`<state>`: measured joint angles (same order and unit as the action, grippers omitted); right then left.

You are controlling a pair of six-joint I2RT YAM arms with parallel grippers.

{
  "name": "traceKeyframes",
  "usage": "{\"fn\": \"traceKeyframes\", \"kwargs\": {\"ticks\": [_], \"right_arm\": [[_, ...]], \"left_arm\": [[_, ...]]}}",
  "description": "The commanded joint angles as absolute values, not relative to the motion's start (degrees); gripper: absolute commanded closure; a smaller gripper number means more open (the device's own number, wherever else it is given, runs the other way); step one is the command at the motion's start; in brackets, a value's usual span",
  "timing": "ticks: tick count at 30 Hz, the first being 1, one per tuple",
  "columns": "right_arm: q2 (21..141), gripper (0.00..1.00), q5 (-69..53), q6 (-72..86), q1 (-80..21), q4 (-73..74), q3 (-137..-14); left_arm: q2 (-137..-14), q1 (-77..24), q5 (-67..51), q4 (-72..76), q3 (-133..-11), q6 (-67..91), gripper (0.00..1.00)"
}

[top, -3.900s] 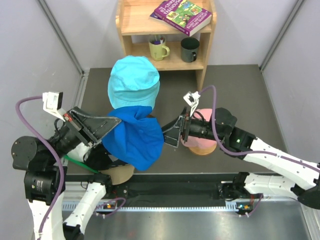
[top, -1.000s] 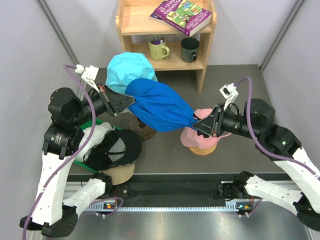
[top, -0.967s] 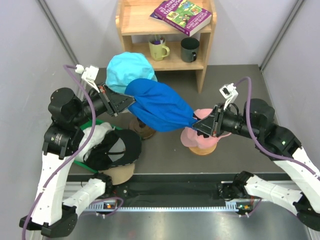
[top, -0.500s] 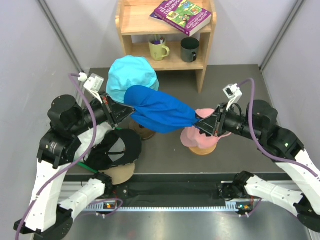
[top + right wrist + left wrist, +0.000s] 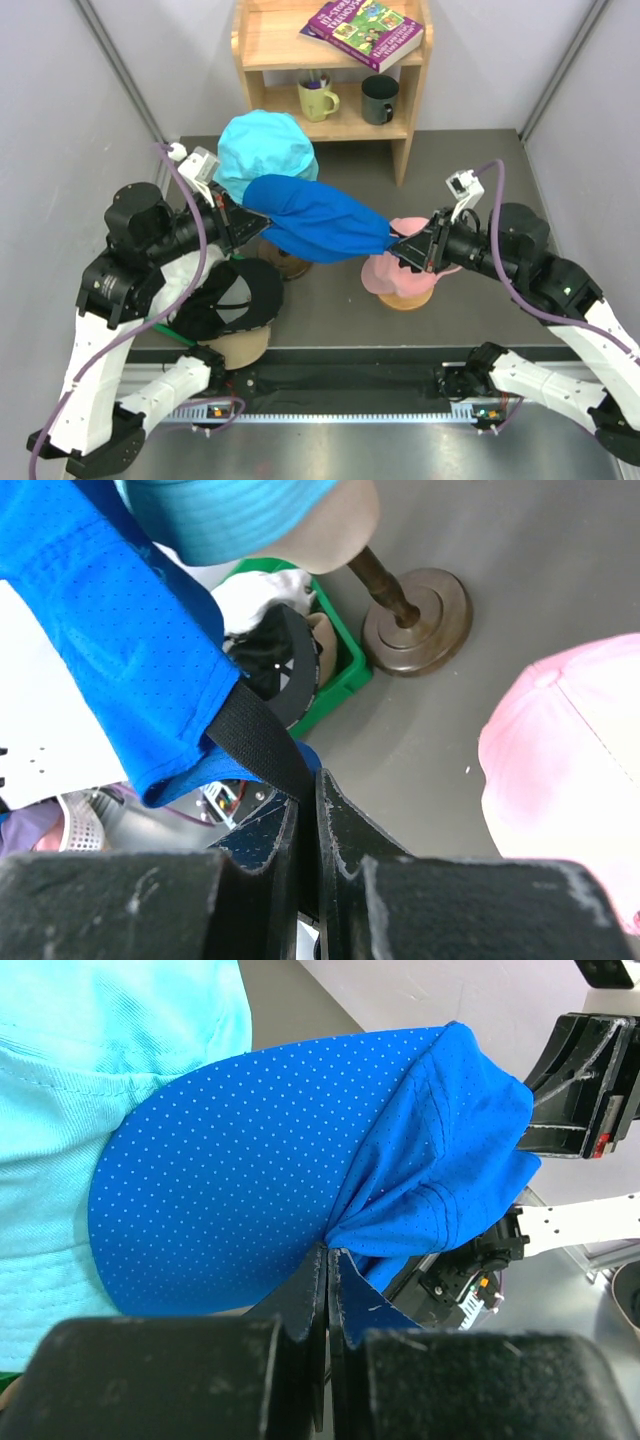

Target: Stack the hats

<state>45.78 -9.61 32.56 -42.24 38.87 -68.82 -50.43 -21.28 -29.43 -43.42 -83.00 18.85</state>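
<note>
A royal blue cap (image 5: 315,220) hangs stretched in the air between both arms, just in front of the cyan bucket hat (image 5: 262,148). My left gripper (image 5: 262,222) is shut on the blue cap (image 5: 300,1160) where brim meets crown. My right gripper (image 5: 395,247) is shut on the cap's black back strap (image 5: 262,742). A pink cap (image 5: 405,275) sits on a wooden stand under the right gripper. The cyan bucket hat (image 5: 230,510) sits on a cream head over a round stand base (image 5: 420,620). At the left, a black cap (image 5: 225,298) and a white cap (image 5: 185,270) lie in a green bin (image 5: 340,670).
A wooden shelf (image 5: 410,70) stands at the back with a book (image 5: 365,30), a yellow-green mug (image 5: 317,98) and a dark mug (image 5: 379,98). A tan cap (image 5: 240,345) lies at the near edge. Grey walls close in both sides.
Both arms stretched the blue cap out in mid-air in front of the cyan hat. In the last second the left gripper shifted right and the cap flattened and sank slightly.
</note>
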Motion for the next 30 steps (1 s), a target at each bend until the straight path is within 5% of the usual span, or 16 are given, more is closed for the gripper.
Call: {"fn": "traceKeyframes", "kwargs": {"ticks": [1, 17, 25, 30], "right_arm": [[43.8, 0.95, -3.4, 33.0, -41.5, 39.2, -68.1], [43.5, 0.99, 3.0, 32.7, -41.4, 44.8, -72.9], [40.3, 1.00, 6.6, 34.6, -41.4, 49.7, -73.5], [38.7, 1.00, 9.4, 36.6, -41.4, 52.8, -73.0]], "left_arm": [[-50.6, -21.7, -20.8, -41.6, -85.7, 15.0, 1.00], [-51.9, -27.9, -21.7, -38.9, -83.8, 19.8, 1.00], [-57.2, -51.7, 5.4, -37.4, -83.0, 18.8, 1.00], [-60.5, -57.7, 9.8, -33.8, -81.8, 21.5, 1.00]]}}
